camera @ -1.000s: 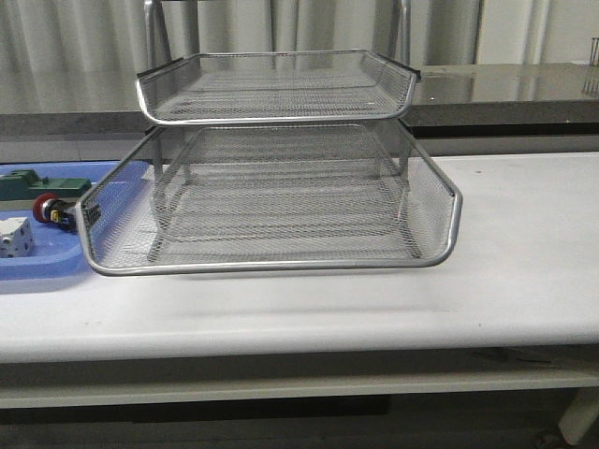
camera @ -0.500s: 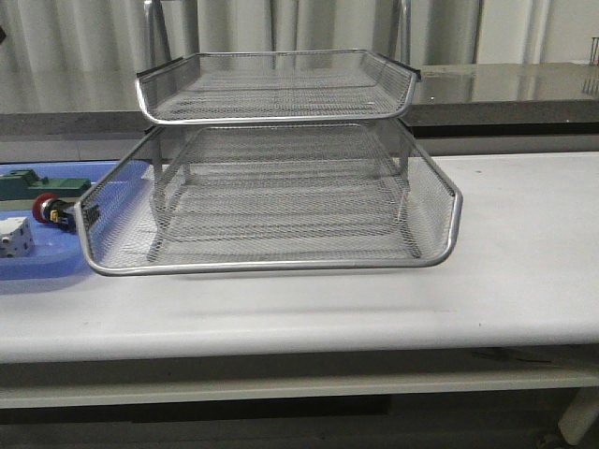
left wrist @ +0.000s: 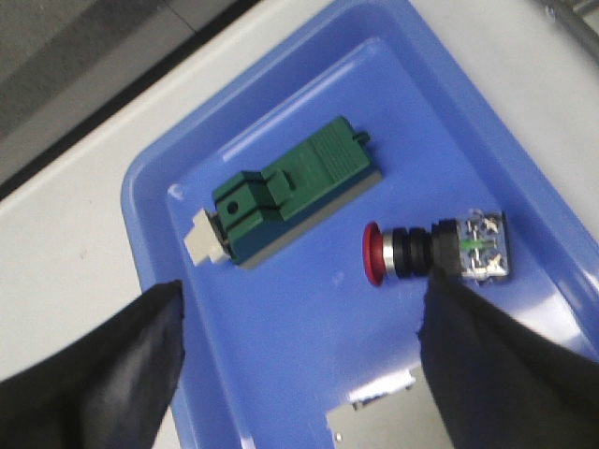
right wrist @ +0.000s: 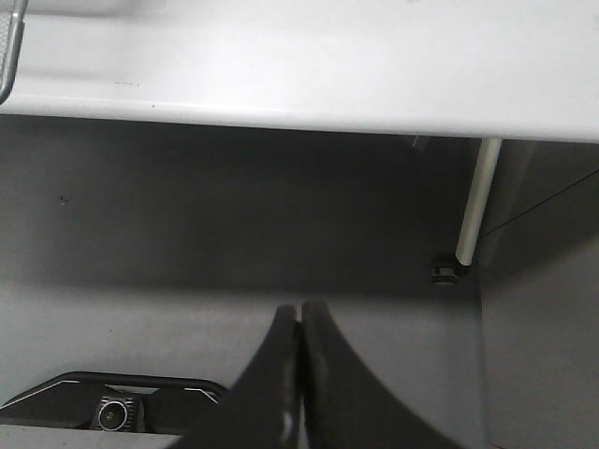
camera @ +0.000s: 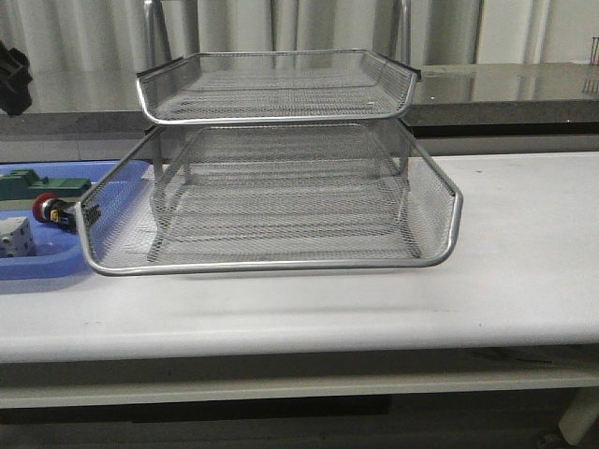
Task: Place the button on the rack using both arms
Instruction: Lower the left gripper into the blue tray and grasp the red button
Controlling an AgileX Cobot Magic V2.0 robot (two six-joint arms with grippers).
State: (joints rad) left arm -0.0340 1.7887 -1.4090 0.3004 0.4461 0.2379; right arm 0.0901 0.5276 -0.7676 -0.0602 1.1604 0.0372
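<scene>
The button [left wrist: 435, 253], with its red cap and black body, lies on its side in the blue tray [left wrist: 281, 318]; in the front view the button [camera: 45, 208] sits at the far left. My left gripper [left wrist: 301, 299] hovers open above the tray, one finger [left wrist: 487, 355] close to the button's body, the other finger [left wrist: 112, 365] over the tray's rim. A black part of the left arm [camera: 11, 67] shows at the front view's left edge. The silver wire-mesh rack [camera: 281, 187] stands mid-table. My right gripper [right wrist: 299, 318] is shut and empty, out past the table's edge.
A green block [left wrist: 290, 192] lies in the tray beside the button, and the corner of a white cube [left wrist: 379, 416] shows between the left fingers. The same cube [camera: 14, 236] sits at the tray's front. A table leg [right wrist: 473, 206] stands near the right gripper.
A black part of the left arm has come into the front view at the upper left edge. The rack, tray and button have not moved.
</scene>
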